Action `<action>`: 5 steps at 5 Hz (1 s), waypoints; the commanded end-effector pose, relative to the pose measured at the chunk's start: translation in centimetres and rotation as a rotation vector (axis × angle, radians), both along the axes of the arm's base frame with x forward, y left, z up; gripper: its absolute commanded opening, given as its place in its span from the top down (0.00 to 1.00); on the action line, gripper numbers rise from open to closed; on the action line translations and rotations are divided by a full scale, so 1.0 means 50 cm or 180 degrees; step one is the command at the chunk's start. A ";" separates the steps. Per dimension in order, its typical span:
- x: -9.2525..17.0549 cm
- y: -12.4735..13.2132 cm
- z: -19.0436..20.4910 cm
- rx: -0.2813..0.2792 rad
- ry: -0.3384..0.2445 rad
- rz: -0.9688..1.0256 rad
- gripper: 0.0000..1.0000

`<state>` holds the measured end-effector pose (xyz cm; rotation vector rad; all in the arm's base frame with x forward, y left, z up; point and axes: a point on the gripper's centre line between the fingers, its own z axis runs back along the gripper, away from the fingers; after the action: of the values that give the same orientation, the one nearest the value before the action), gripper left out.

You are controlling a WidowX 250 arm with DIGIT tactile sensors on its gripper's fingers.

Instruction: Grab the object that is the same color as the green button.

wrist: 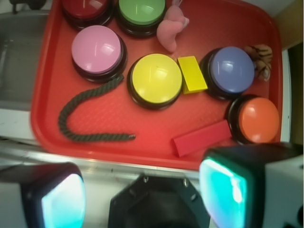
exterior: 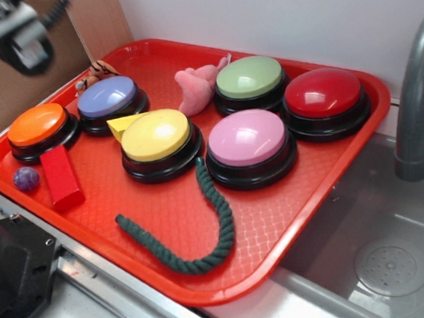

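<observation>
A dark green twisted rope piece (exterior: 204,235) (wrist: 78,121) lies curved in a hook shape on the red tray (exterior: 291,204) (wrist: 223,28), in front of the yellow and pink buttons. The green button (exterior: 249,80) (wrist: 141,13) stands at the tray's back, beside the red button. My gripper (exterior: 24,38) (wrist: 142,192) hangs high over the tray's left corner, far from the rope. In the wrist view its two fingers stand wide apart with nothing between them.
The tray also carries a yellow button (exterior: 156,138), pink button (exterior: 248,142), red button (exterior: 325,97), blue button (exterior: 109,100), orange button (exterior: 38,128), a red block (exterior: 60,177), yellow wedge (wrist: 192,73), pink plush (exterior: 196,85), purple ball (exterior: 25,178) and tiger toy (wrist: 259,57). A sink with faucet (exterior: 417,102) lies to the right.
</observation>
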<state>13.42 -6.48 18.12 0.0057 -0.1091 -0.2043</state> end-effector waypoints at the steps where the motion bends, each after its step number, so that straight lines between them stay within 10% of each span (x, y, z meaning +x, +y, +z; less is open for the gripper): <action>1: 0.028 -0.113 -0.107 0.0024 -0.0041 0.0457 0.00; 5: 0.106 -0.164 -0.288 0.0041 0.0396 0.1007 0.00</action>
<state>17.60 -14.12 2.93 0.0589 0.0543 0.1105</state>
